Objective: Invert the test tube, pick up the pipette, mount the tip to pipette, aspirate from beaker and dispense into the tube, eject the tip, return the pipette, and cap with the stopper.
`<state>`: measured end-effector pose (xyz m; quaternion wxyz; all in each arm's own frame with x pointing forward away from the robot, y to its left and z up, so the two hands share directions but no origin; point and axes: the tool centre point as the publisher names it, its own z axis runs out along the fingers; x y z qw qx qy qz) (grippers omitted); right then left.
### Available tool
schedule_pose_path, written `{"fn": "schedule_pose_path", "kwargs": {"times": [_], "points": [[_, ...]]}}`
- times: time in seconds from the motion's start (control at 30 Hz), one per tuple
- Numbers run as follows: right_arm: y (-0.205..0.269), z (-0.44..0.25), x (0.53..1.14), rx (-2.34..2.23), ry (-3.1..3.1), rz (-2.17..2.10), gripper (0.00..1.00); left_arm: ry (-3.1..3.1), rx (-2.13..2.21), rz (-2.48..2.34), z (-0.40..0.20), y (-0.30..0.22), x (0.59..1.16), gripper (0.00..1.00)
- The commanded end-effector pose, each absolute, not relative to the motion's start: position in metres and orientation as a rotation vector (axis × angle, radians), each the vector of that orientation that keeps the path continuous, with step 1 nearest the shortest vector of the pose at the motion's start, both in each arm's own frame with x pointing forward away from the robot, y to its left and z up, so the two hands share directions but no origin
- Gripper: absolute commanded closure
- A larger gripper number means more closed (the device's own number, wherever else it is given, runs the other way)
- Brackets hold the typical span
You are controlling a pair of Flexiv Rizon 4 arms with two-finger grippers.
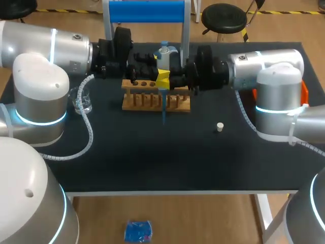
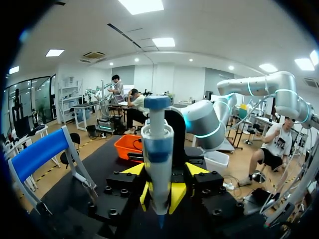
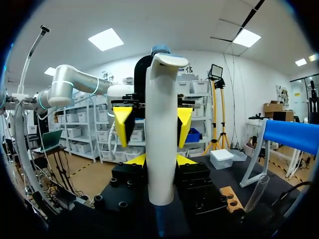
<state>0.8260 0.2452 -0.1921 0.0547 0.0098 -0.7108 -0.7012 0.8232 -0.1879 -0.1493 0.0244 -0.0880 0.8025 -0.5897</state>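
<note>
**One pinch carries the pipette, with two arms crowded over the rack**

On the dark table [image 1: 152,162], the robot's left arm [image 1: 45,56] and right arm [image 1: 269,71] meet nose to nose above the wooden rack [image 1: 152,101]. With the two this close, I'd say a sideways move by either could knock the other's fingers.

The pipette [image 1: 164,52] hangs upright between them. The right gripper [image 3: 158,160] has its jaws closed snugly on the lower body. The left gripper [image 2: 166,170] sits higher, its jaws apart on either side with a gap showing, gripping nothing. So one pinch carries the whole thing. If the left jaws close off-centre, the pipette could twist or slide.

The beaker [image 1: 81,99] stands well apart, near the left arm's base, and a careless reach across could tip it.

A clear test tube [image 3: 256,193] shows just past the rack's end. I can't tell whether it sits in a hole or which way its mouth faces, so a dispense might miss.

The blue tip [image 1: 164,109] hangs down close to the rack. A swing or drop could snag it on the wood and pop it off.

The stopper [image 1: 220,127] lies loose near the right arm, where a sweep could roll it away.
</note>
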Motion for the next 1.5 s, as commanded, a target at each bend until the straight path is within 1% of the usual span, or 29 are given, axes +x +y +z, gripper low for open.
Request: {"fn": "schedule_pose_path", "kwargs": {"times": [0.03,0.27,0.47,1.03,1.5], "points": [[0.242,-0.194,0.829,0.032,-2.146,-2.133,1.0,2.48,-0.276,-1.823,-0.149,-0.187,0.821,0.0],[0.231,-0.197,0.837,0.012,-2.113,-2.125,1.0,2.48,-0.276,-1.823,-0.149,-0.187,0.821,0.0],[0.201,-0.188,0.848,0.041,-2.113,-2.108,1.0,2.48,-0.276,-1.823,-0.149,-0.187,0.821,0.0],[0.052,-0.149,0.878,0.085,-2.184,-2.076,1.0,2.48,-0.276,-1.823,-0.149,-0.187,0.821,0.0],[-0.057,-0.134,0.876,0.004,-2.217,-2.145,1.0,2.48,-0.276,-1.823,-0.149,-0.187,0.821,0.0]]}}
